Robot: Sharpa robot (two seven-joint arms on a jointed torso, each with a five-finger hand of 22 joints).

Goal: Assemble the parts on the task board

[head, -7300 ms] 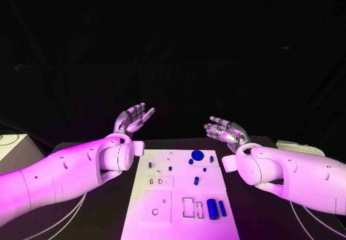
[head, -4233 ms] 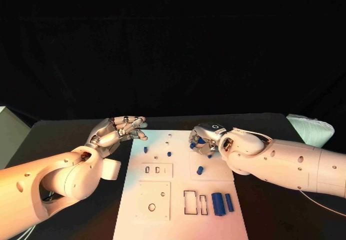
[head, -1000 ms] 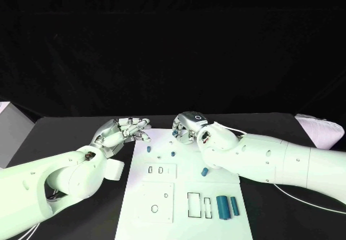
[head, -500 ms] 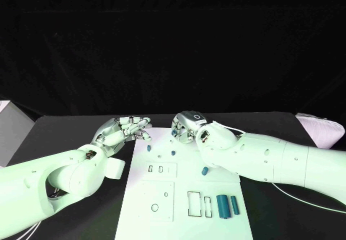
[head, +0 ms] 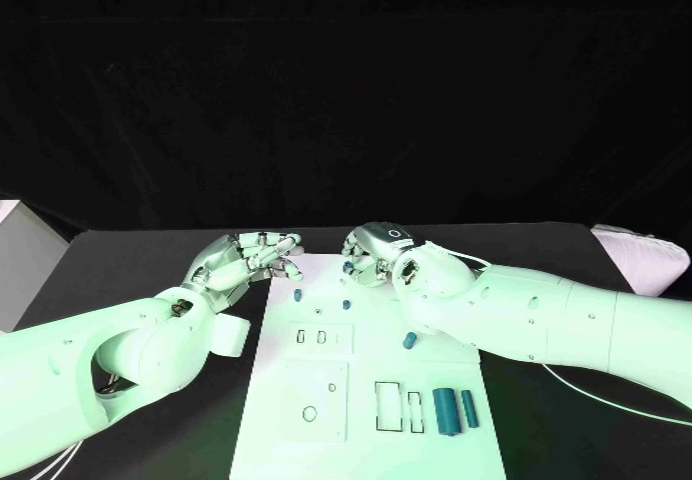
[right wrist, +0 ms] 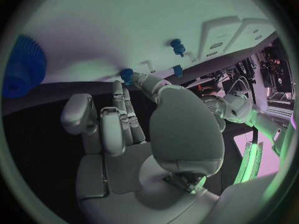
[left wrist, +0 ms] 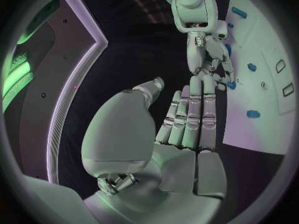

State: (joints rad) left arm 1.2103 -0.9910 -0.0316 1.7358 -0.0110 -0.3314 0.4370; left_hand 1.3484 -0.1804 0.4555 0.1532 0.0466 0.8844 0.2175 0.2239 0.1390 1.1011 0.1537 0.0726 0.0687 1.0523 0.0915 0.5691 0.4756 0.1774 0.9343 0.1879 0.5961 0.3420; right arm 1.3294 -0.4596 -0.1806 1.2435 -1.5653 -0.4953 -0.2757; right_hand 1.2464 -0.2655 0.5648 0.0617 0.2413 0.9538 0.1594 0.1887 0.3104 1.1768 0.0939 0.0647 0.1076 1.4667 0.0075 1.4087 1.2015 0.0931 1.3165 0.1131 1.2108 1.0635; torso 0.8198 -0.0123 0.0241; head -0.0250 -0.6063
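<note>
right hand (head: 378,262) opens around a small blue peg (right wrist: 127,74) on the task board (head: 361,400), axis unclear; left hand (head: 248,258) curled, holding nothing; the right wrist view shows a blue gear (right wrist: 24,67)

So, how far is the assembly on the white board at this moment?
It looks early. No step clearly looks done: two blue cylinders lie loose beside empty slots on the task board. The right hand opens around a small blue part at the far end; the left hand hovers at the board's far corner, holding nothing. Nearly all remains.
</note>
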